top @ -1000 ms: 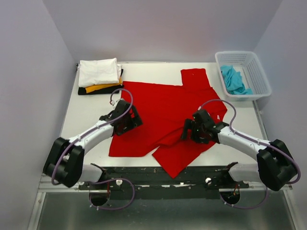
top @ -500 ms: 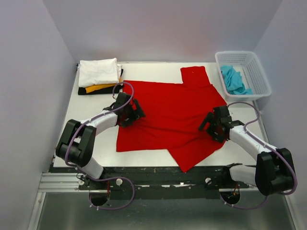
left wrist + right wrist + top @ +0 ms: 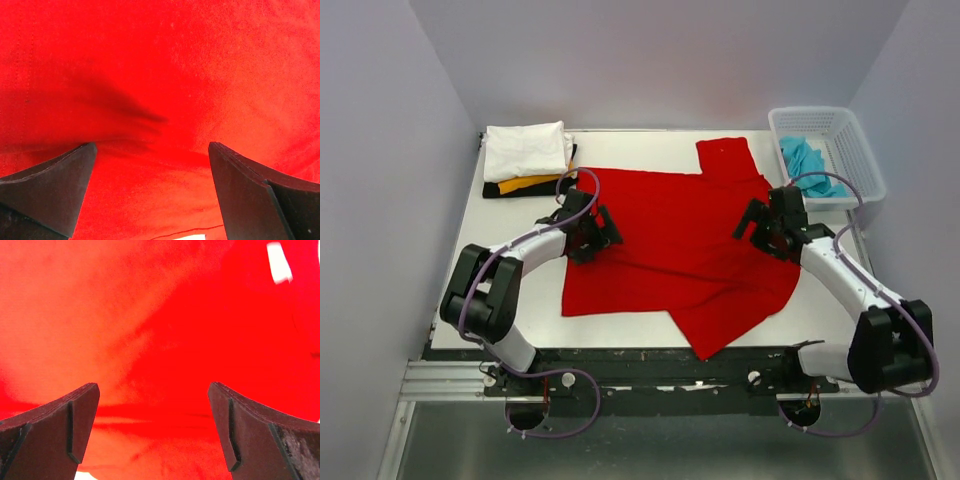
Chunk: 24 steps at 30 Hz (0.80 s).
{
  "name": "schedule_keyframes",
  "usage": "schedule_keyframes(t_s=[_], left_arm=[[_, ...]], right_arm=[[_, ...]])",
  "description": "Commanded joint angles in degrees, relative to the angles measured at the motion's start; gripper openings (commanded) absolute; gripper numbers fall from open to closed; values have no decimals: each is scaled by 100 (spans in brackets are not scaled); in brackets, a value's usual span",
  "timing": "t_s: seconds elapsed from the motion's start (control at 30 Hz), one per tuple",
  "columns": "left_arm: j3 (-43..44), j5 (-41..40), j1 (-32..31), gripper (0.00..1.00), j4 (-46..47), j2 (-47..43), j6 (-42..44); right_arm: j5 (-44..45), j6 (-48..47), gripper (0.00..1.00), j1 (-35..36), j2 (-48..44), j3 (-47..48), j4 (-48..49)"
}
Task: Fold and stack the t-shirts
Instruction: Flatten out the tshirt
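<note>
Red tee (image 3: pixel 670 230): centre of frame, spread mostly flat, one sleeve toward upper right, other sleeve sticking out diagonally at bottom centre.
Turquoise tee (image 3: pixel 807 165): crumpled in basket (image 3: pixel 865 160), upper right.
Upper left, folded stack: white tee (image 3: pixel 525 150) on top, yellow-orange tee (image 3: pixel 525 184) beneath, black tee (image 3: pixel 495 192) lowest.

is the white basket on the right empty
No, a crumpled turquoise t-shirt lies inside the basket, seen plainly from the top camera.

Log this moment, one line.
red t-shirt spread out | left pincer open above it | right pincer open above it | folded stack far-left
</note>
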Motion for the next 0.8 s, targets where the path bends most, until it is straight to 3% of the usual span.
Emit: schedule_keyframes(t_s=[0.0,0.3,0.77], left_arm=[[260,-80,41,99,-333,365,184],[941,-72,270,99,-678,910,349],[2130,232,656,99,-965,1620,757]], right_arm=[[228,-301,100,-27,1314,674,1328],[628,-351,100,-32,4003,2472,1573],[658,-554,100,-160,5757,4404,1358]])
